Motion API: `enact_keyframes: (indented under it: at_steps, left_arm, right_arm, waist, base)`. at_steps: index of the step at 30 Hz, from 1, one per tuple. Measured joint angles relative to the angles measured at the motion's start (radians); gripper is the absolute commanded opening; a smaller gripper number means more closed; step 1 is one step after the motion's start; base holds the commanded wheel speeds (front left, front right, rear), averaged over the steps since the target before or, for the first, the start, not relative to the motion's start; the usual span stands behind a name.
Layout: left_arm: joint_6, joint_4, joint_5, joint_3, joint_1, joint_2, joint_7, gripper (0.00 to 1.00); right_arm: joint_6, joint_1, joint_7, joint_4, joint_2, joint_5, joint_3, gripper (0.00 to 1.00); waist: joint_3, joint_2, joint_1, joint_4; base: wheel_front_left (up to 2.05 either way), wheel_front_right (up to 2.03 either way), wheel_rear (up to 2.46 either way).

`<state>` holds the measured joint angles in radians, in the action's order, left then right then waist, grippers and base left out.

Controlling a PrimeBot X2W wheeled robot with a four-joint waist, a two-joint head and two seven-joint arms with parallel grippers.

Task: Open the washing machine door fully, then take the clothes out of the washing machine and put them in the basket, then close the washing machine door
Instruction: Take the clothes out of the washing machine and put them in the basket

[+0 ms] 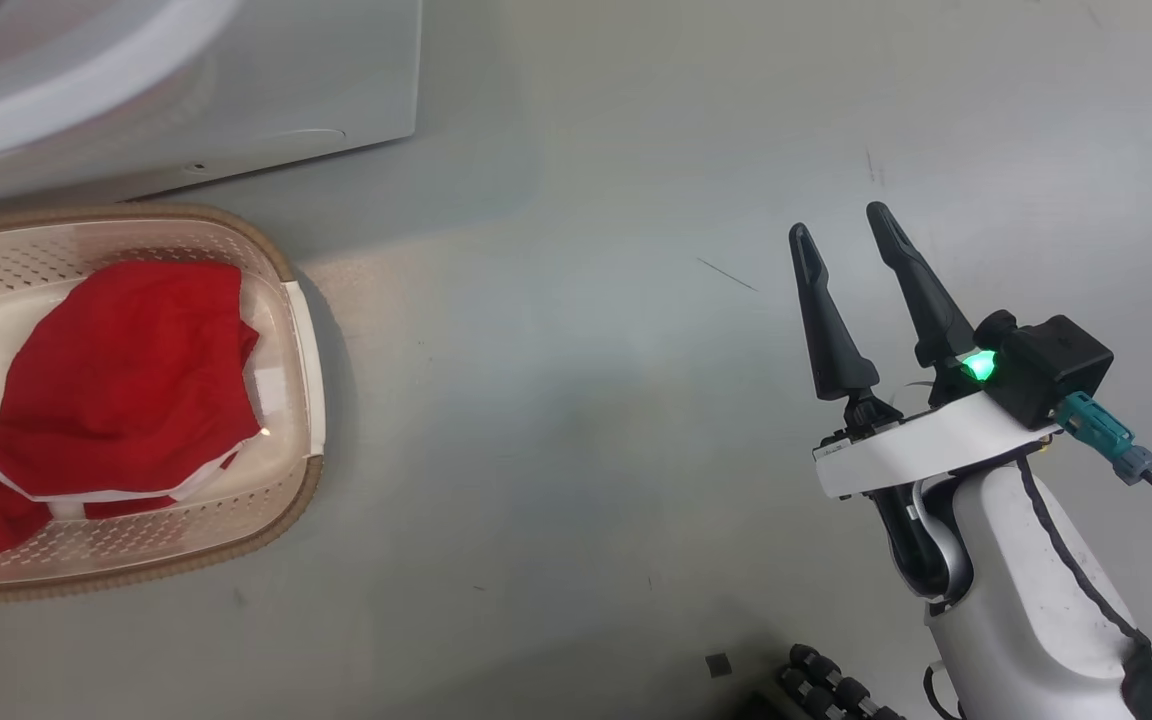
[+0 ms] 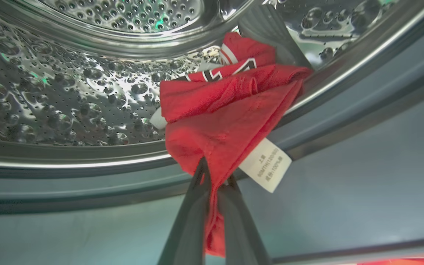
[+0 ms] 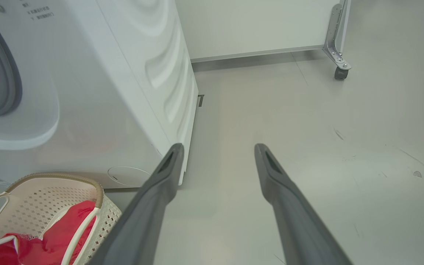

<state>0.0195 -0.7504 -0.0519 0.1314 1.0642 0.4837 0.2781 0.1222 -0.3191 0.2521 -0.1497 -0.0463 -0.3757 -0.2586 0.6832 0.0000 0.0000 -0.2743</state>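
Inside the washing machine's steel drum [image 2: 68, 103], a red garment [image 2: 230, 110] with a white tag [image 2: 265, 165] drapes over the drum lip and the grey seal [image 2: 87, 184]. My left gripper [image 2: 217, 173] is shut on this garment's lower fold. More red clothes [image 1: 126, 370] lie in the cream basket [image 1: 266, 250], which stands on the floor in front of the white washing machine [image 3: 123, 92]. My right gripper [image 1: 836, 222] hovers open over bare floor, well to the right of the basket [image 3: 50, 178], with nothing between its fingers. The washing machine door is out of view.
Grey floor [image 1: 576, 400] spreads between the basket and my right arm. A white panel on a castor wheel [image 3: 341, 73] stands behind the machine's right side. Dark rollers of my base [image 1: 826, 685] show at the lower edge of the head view.
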Motion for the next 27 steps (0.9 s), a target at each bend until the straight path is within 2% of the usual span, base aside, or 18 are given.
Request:
enact_keyframes:
  at_steps: [10, 27]
  left_arm:
    - [-0.002, -0.021, 0.061, 0.000, -0.061, -0.088, -0.107, 0.00]
    - [-0.069, -0.077, 0.093, 0.048, -0.258, -0.177, -0.330, 0.00]
  right_arm:
    - [0.000, 0.000, 0.000, -0.021, 0.000, 0.006, 0.016, 1.00]
    - [0.000, 0.033, 0.000, -0.056, -0.020, 0.010, 0.027, 1.00]
  waist:
    - [-0.078, 0.0000, 0.0000, 0.033]
    - [-0.240, 0.0000, 0.0000, 0.124]
  base:
    - [0.00, 0.00, 0.00]
    - [0.00, 0.00, 0.00]
